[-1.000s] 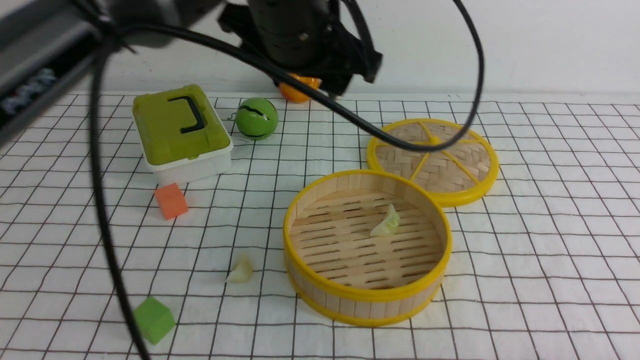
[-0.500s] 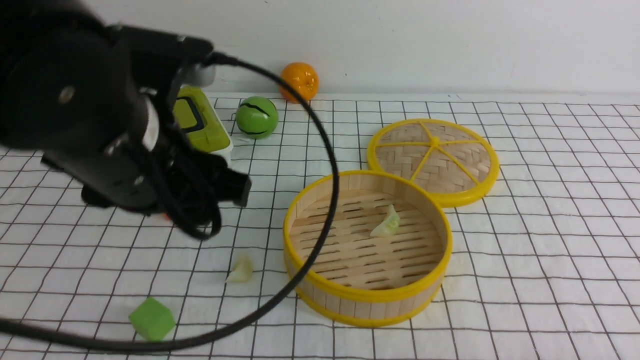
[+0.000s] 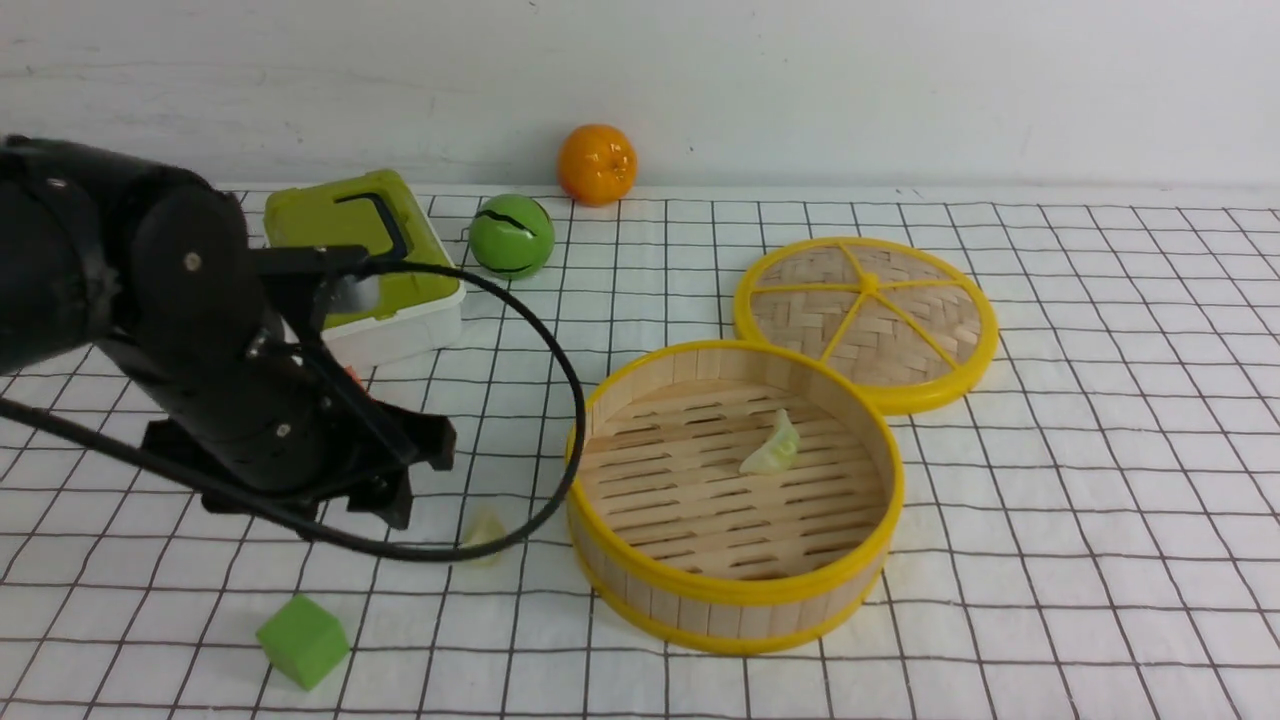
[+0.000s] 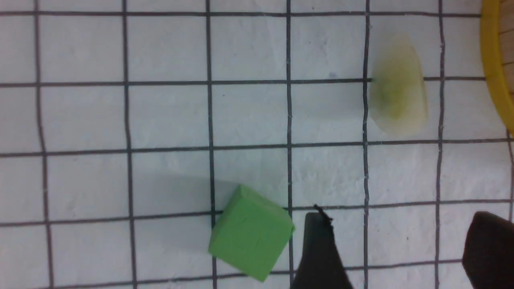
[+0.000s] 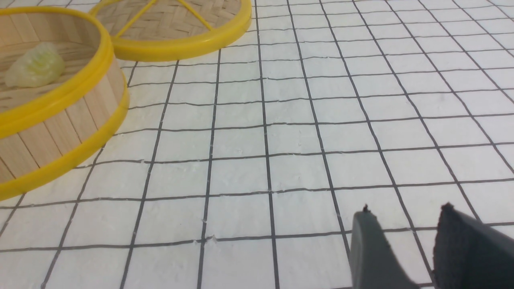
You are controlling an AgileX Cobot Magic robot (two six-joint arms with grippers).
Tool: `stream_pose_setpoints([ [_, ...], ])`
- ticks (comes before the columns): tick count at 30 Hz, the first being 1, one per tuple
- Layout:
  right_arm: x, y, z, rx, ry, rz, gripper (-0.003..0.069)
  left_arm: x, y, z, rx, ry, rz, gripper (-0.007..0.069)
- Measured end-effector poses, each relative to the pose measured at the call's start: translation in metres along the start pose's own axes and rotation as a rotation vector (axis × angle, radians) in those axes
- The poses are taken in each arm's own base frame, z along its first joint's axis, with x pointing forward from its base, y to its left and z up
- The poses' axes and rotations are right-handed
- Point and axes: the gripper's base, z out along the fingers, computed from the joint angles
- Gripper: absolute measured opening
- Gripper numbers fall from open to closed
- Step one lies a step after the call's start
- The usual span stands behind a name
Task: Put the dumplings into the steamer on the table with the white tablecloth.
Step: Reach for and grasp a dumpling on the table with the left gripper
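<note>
One pale dumpling (image 3: 772,447) lies on the slatted floor of the bamboo steamer (image 3: 735,592), and it also shows in the right wrist view (image 5: 36,66). The other dumpling (image 3: 485,530) lies on the white tablecloth (image 3: 1050,480) just left of the steamer, partly crossed by a black cable. My left gripper (image 3: 420,478) hangs low just left of it, open and empty. In the left wrist view the dumpling (image 4: 397,96) lies ahead of the open gripper (image 4: 401,224), beside the steamer's rim (image 4: 496,80). My right gripper (image 5: 405,210) is open over bare cloth, right of the steamer (image 5: 60,100).
The woven steamer lid (image 3: 865,320) lies behind the steamer. A green cube (image 3: 302,640) sits near the front edge, close to one left finger (image 4: 317,249). A green-lidded box (image 3: 400,300), a green ball (image 3: 512,236) and an orange (image 3: 597,164) stand at the back.
My left arm has swung from high up near the steamer to the left and come down next to the dumpling on the cloth. Its jaws have narrowed a little. The dumplings have not moved.
</note>
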Motion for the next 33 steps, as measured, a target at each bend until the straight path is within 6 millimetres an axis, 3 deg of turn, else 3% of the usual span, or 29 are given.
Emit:
stream_pose_setpoints([
  [5, 0.000, 0.000, 0.000, 0.000, 0.000, -0.001, 0.0240, -0.010, -0.004, 0.039, 0.000, 0.016, 0.007, 0.0455],
  [12, 0.000, 0.000, 0.000, 0.000, 0.000, -0.001, 0.0240, -0.034, -0.012, 0.077, -0.003, 0.022, 0.011, 0.0455],
  [16, 0.000, 0.000, 0.000, 0.000, 0.000, -0.001, 0.0240, -0.034, -0.014, 0.097, 0.005, 0.060, -0.008, 0.0453],
  [24, 0.000, 0.000, 0.000, 0.000, 0.000, -0.001, 0.0240, -0.036, -0.016, 0.101, 0.052, 0.069, 0.006, 0.0410],
  [29, 0.000, 0.000, 0.000, 0.000, 0.000, -0.001, 0.0240, -0.037, -0.019, 0.099, 0.074, 0.080, -0.012, 0.0287],
  [33, 0.000, 0.000, 0.000, 0.000, 0.000, -0.001, 0.0240, -0.040, -0.022, 0.089, 0.079, 0.125, 0.006, 0.0263],
])
